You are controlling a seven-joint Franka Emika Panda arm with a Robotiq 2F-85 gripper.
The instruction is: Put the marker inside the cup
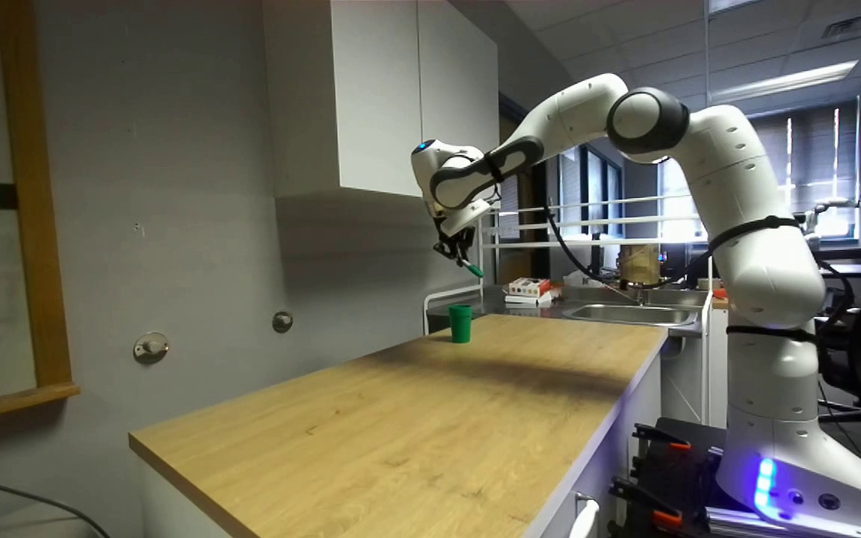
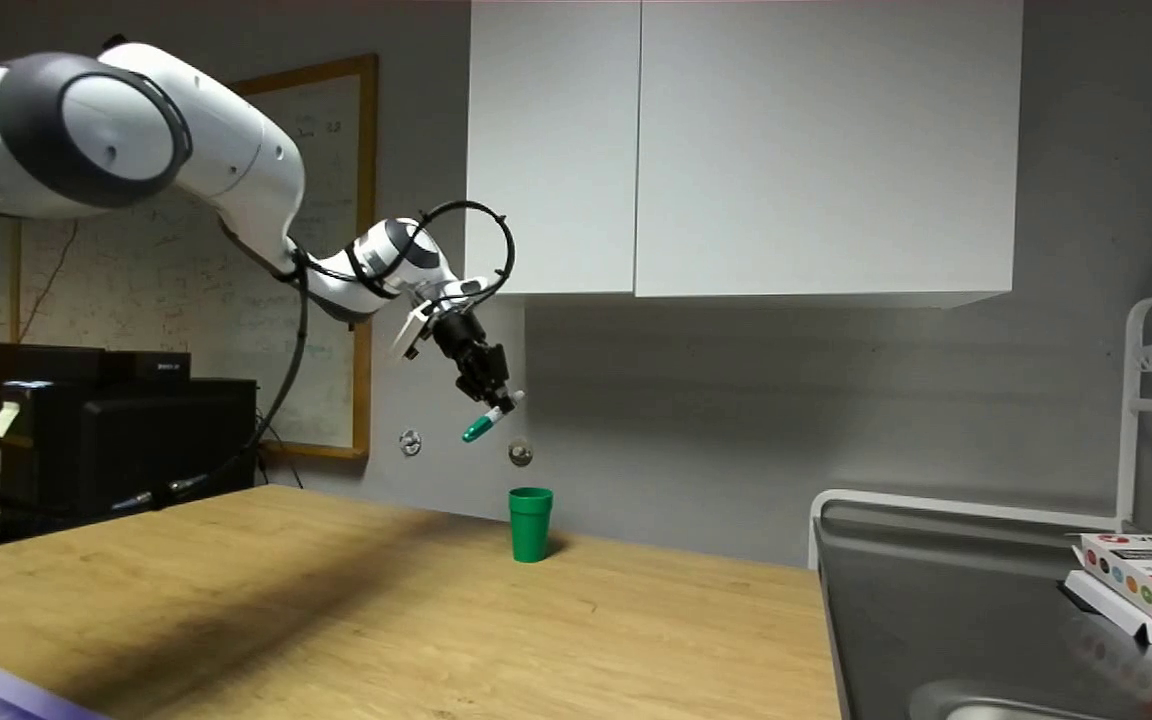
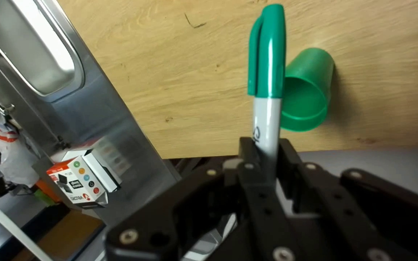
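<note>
The marker is white with a green cap. My gripper [image 3: 265, 156] is shut on the marker [image 3: 270, 61] by its white body, with the cap pointing out past the fingertips. In both exterior views the gripper [image 1: 457, 252] [image 2: 499, 395] holds the marker [image 1: 473, 269] [image 2: 481, 427] in the air, tilted, cap end low. The green cup [image 1: 460, 324] [image 2: 530, 527] stands upright on the wooden table, below the gripper and apart from it. In the wrist view the cup [image 3: 314, 67] shows its open mouth just right of the marker, which overlaps its left edge.
The wooden table [image 1: 356, 418] ends at a wall behind the cup. A white cabinet [image 2: 816, 150] hangs on the wall above. A metal counter with a sink [image 1: 628, 314], a white-and-red box [image 2: 1151, 575] and a white rack [image 2: 1131, 420] adjoins the table.
</note>
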